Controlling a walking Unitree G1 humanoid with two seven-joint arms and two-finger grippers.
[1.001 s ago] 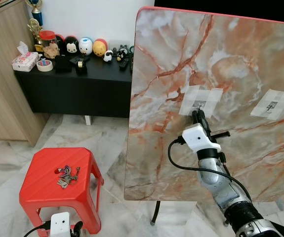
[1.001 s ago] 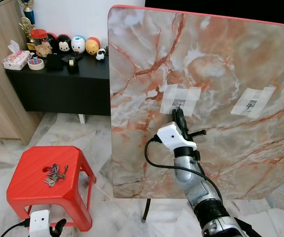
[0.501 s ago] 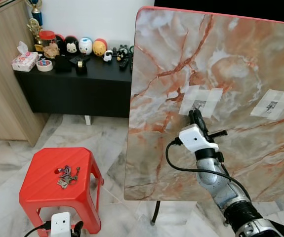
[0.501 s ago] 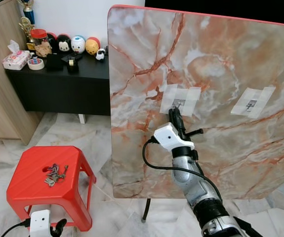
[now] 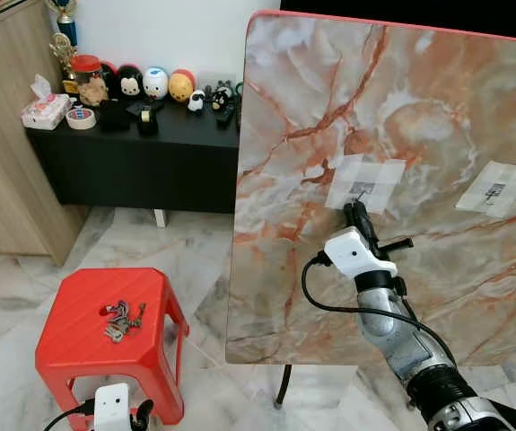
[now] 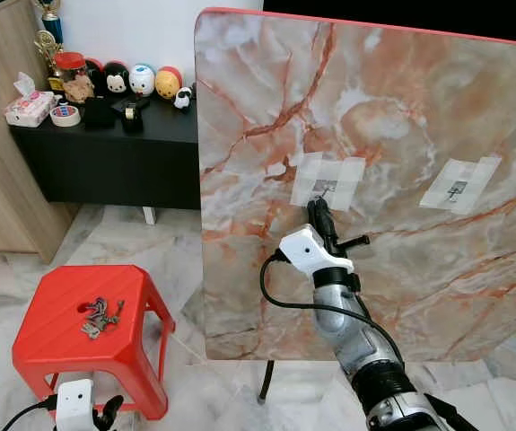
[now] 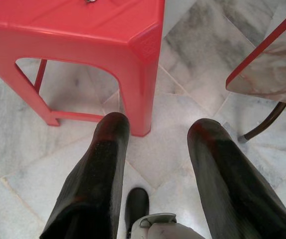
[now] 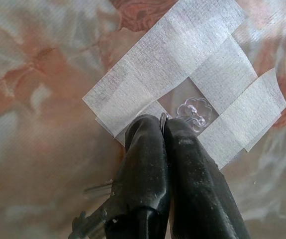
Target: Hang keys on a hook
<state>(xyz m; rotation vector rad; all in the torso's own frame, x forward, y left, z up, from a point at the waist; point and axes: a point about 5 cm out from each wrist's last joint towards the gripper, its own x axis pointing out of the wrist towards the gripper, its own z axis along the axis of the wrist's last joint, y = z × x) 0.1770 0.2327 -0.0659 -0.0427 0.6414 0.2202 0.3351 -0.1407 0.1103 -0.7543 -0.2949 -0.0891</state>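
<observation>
A: Where is the right arm?

B: It rises from the lower right of the head view, elbow low, forearm slanting up toward 11 o'clock. The right pincer [image 6: 322,209] sits just below the clear hook [image 8: 194,111], which is taped to the upright marble tabletop [image 5: 419,117] with white tape [image 8: 182,64].

A: And its fingers?

B: Pressed together. In the right wrist view a thin sliver of metal shows at their tips, right beside the hook, but what it is cannot be told.

A: Is there another hook?

B: Yes, a second taped hook [image 5: 494,190] at about 3 o'clock from the first, well apart from the pincer.

A: Where are the keys?

B: The bunch of keys [image 5: 123,320] lies on top of the red plastic stool [image 5: 78,350], at about 8 o'clock from the marble panel, on the marble floor [image 7: 182,144].

A: And the left arm?

B: It hangs low. The left pincer [image 7: 157,169] is spread open above the floor, just beside the stool's leg.

A: Anything behind?

B: A black counter [image 5: 150,135] carrying small figurines [image 5: 156,83], a tape roll [image 5: 82,118] and a tissue box [image 5: 46,109].
</observation>
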